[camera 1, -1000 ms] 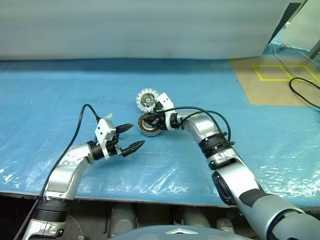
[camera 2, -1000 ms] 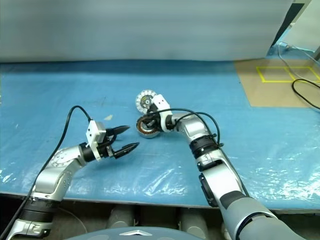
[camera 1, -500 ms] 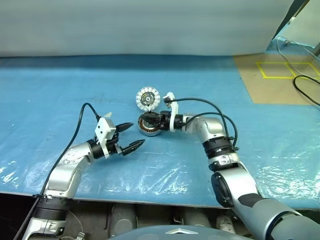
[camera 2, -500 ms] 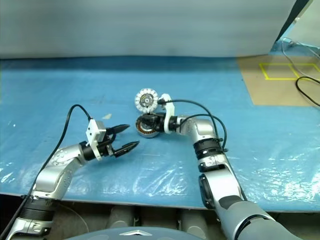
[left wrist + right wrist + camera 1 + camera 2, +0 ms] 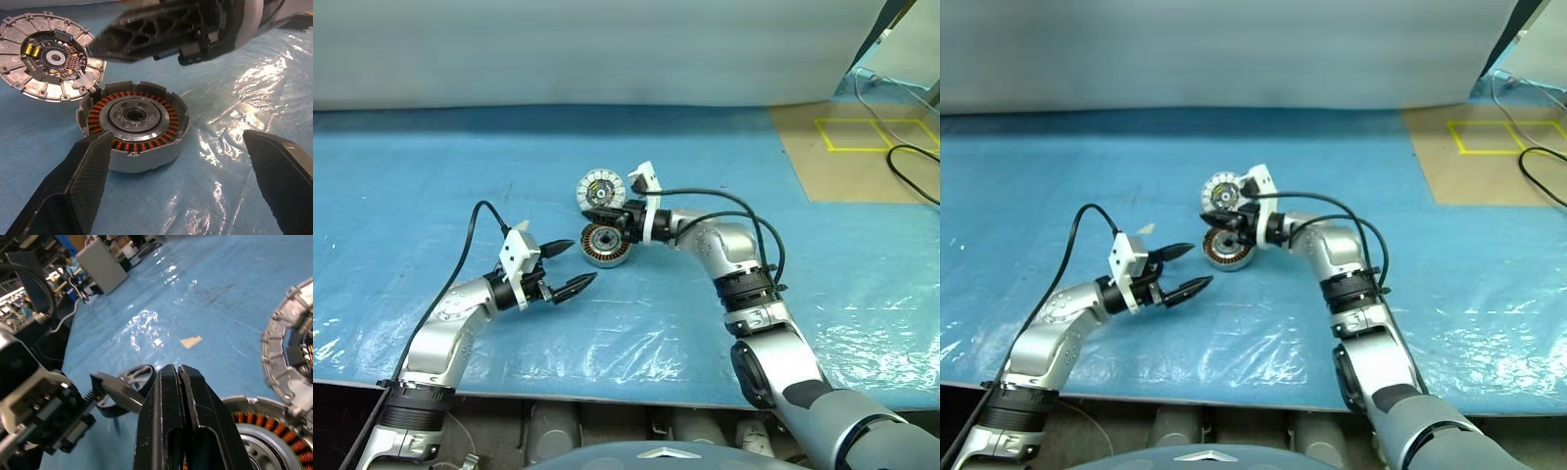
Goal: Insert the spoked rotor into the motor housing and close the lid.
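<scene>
Right gripper (image 5: 590, 212): fingers pressed together, nothing between them. It lies roughly level, pointing toward the left of the scene, and hangs well above the far edge of the motor housing (image 5: 606, 244), between it and the lid (image 5: 598, 186); contact with the lid cannot be told.

Left gripper (image 5: 570, 266): fingers spread wide, empty, roughly level, pointing right and slightly away, toward the housing. It sits near the housing's near-left side, not touching.

Motor housing: flat on the blue plastic sheet (image 5: 431, 186), open face up, axis vertical. The left wrist view shows the copper windings (image 5: 168, 128) in a ring around the silver hub (image 5: 135, 115); no wheel sits in the cup.

Lid: just beyond the housing on its far-left side, tilted up with the toothed pale rim and dark centre facing the robot. In the left wrist view its rim meets or overlaps the housing's wall.

Spoked rotor (image 5: 131, 380): seen in the right wrist view, near the left gripper, partly hidden by one finger.
</scene>
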Tool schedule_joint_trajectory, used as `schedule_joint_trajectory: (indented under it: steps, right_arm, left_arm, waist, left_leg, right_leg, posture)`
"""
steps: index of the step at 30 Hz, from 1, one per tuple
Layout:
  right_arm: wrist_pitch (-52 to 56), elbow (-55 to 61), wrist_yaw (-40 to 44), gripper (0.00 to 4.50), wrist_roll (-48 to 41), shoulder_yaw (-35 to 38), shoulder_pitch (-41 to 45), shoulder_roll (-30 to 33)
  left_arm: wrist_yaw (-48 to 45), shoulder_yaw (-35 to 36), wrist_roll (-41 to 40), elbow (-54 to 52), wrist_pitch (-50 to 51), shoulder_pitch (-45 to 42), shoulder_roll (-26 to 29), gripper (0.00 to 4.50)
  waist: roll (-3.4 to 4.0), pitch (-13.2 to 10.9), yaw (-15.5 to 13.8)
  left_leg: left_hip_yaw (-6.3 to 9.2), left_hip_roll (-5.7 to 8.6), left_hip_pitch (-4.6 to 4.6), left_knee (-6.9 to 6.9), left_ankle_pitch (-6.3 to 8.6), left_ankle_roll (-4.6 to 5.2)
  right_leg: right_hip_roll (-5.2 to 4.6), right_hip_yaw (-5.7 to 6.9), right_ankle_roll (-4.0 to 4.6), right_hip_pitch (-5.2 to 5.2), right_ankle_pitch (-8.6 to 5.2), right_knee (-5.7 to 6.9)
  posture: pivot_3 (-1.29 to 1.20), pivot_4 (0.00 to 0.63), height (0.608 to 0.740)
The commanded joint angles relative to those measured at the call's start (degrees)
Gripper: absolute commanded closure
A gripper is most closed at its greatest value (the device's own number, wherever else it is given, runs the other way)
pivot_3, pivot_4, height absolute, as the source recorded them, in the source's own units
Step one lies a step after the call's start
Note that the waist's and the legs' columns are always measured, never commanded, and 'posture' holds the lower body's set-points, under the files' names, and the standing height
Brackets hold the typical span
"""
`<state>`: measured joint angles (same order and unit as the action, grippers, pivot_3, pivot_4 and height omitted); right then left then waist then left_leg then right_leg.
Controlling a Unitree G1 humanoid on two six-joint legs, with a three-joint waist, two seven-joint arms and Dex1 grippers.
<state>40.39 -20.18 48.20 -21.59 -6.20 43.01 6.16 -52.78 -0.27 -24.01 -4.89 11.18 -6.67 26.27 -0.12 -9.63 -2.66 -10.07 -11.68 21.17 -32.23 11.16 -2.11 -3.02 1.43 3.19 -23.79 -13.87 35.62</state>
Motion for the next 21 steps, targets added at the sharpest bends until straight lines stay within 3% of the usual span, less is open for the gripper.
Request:
schedule_joint_trajectory:
  steps: [1, 7, 12, 16, 21]
  right_arm:
    - [-0.88, 6.59, 3.76, 4.47, -1.66, -0.49, -0.43, 2.28]
    - [-1.62, 21.43, 11.03, 4.47, -1.7, -1.94, -5.34, 15.02]
    - [-4.65, 26.01, 12.3, 4.47, -0.3, -0.76, -10.62, 23.77]
    - [-3.13, 26.28, 10.56, 4.47, -2.26, 3.13, -14.1, 26.84]
    - [-2.72, 28.4, 6.84, 4.47, -2.86, 4.6, -17.18, 25.87]
  left_arm:
    - [0.74, 2.64, -1.32, -0.98, -0.76, -0.58, 0.3, 0.0]
    - [2.5, 9.62, -6.69, -7.27, 3.75, 1.79, 3.41, 0.0]
    - [3.87, 14.61, -9.82, -10.94, 7.14, 5.56, 6.43, 0.0]
    - [2.94, 16.8, -7.9, -8.76, 5.61, 9.14, 8.54, 0.0]
    - [5.76, 19.88, -10.08, -10.36, 9.56, 11.58, 9.29, 0.0]
  waist:
    - [-0.01, 0.0, -0.06]
    - [-0.09, -0.02, -0.3]
    - [-0.12, -0.02, -0.24]
    - [-0.12, -0.02, 0.13]
    - [-0.13, -0.03, 0.06]
  left_leg:
    - [0.0, 0.0, 0.0, -0.01, 0.0, 0.0]
    - [0.02, 0.01, -0.02, -0.03, 0.0, 0.01]
    - [0.02, 0.02, -0.1, -0.02, 0.01, 0.01]
    - [0.02, 0.0, -0.18, -0.07, 0.0, 0.03]
    - [0.02, 0.0, -0.26, -0.19, -0.01, 0.08]
  right_leg:
    - [0.0, 0.0, -0.01, 0.01, 0.0, 0.0]
    - [0.01, 0.01, -0.04, 0.1, 0.02, 0.01]
    - [0.02, 0.01, -0.03, 0.2, 0.01, -0.07]
    - [0.03, 0.0, 0.17, 0.25, -0.12, -0.09]
    - [0.03, -0.01, 0.18, 0.38, -0.13, -0.12]
  posture:
    - [0.0, 0.15, 0.74]
    - [0.0, 0.15, 0.74]
    - [0.0, 0.15, 0.74]
    - [0.0, 0.15, 0.74]
    - [0.0, 0.15, 0.74]
